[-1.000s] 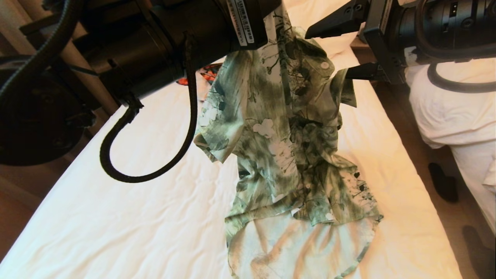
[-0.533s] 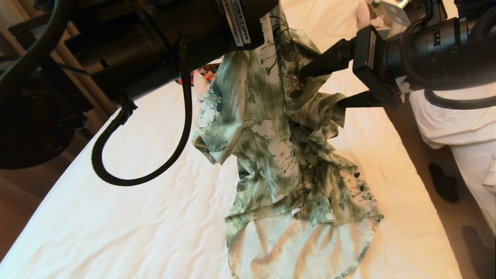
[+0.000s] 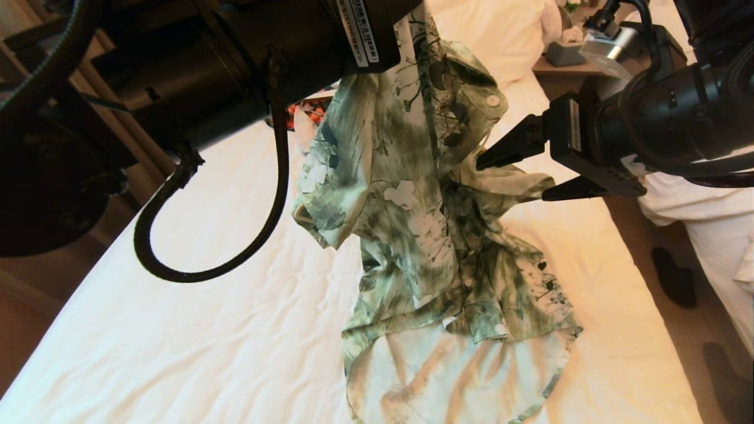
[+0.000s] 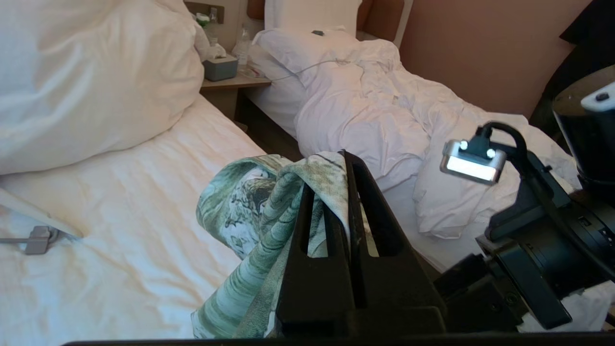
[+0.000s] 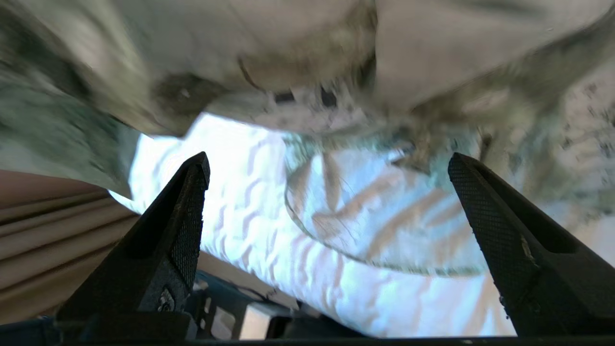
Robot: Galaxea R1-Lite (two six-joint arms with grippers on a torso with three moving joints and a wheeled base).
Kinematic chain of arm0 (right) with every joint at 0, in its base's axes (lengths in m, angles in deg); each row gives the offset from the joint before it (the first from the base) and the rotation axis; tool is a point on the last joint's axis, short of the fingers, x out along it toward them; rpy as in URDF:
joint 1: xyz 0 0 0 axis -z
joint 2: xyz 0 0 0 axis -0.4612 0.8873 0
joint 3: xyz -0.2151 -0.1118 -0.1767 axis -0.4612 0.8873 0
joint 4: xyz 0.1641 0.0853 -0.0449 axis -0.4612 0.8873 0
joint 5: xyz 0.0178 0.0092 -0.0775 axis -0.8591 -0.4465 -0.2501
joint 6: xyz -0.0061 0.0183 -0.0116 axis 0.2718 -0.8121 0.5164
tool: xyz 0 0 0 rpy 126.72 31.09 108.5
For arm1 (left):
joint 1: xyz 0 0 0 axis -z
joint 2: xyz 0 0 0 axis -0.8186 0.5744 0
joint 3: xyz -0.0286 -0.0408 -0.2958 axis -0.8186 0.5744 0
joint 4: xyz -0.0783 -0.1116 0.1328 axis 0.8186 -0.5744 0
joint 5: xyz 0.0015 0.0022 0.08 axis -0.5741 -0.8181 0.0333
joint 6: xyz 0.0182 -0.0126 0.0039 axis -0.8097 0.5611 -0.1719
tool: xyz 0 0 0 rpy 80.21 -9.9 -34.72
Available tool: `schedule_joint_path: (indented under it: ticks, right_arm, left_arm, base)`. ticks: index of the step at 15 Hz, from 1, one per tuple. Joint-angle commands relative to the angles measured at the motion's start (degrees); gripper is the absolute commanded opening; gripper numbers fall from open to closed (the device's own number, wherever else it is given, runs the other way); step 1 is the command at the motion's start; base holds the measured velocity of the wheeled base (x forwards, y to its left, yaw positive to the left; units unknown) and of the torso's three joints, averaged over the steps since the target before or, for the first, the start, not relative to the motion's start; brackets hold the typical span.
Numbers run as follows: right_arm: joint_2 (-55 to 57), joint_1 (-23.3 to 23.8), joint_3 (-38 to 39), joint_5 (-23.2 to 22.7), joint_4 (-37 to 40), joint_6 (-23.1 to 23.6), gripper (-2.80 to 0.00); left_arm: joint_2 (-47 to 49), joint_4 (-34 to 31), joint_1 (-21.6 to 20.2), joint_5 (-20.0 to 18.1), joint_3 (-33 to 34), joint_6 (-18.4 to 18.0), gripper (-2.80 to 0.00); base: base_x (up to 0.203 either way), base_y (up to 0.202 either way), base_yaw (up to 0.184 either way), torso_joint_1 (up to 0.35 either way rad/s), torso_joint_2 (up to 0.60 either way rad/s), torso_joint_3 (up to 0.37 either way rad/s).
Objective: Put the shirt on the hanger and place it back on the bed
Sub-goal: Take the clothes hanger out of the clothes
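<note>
A: Where's the shirt (image 3: 424, 194)?
B: Hanging lengthwise from the left gripper (image 4: 336, 202), clenched on its top; hem pooled on the bed (image 3: 177, 330).
A: And the right gripper (image 3: 512, 174)?
B: Spread wide, just beside the shirt's right edge, nearer its loose folds

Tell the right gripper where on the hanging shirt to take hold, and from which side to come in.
Grip the bunched fold of the shirt that juts toward the right gripper, just below the buttoned edge. Come in from the robot's right, roughly level, fingers open around the fold. The left gripper pinches the top, so the cloth hangs and this ridge looks like the nearest free edge.
</note>
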Motion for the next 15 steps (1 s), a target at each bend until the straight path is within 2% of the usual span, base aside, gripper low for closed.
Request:
schedule_joint_path:
  ticks: [1, 15]
  right_arm:
    - [-0.7, 0.0, 0.0, -0.1, 0.8, -0.2, 0.00]
    - [-2.0, 0.2, 0.0, 0.1, -0.8, -0.1, 0.00]
  left_arm:
    - [0.0, 0.2, -0.1, 0.0, -0.3, 0.0, -2.80]
    - [-0.2, 0.2, -0.1, 0.0, 0.2, 0.1, -2.80]
  base:
    - [0.000, 0.000, 0.000, 0.000, 0.00, 0.000]
    - [0.000, 0.000, 0.000, 0.000, 0.00, 0.000]
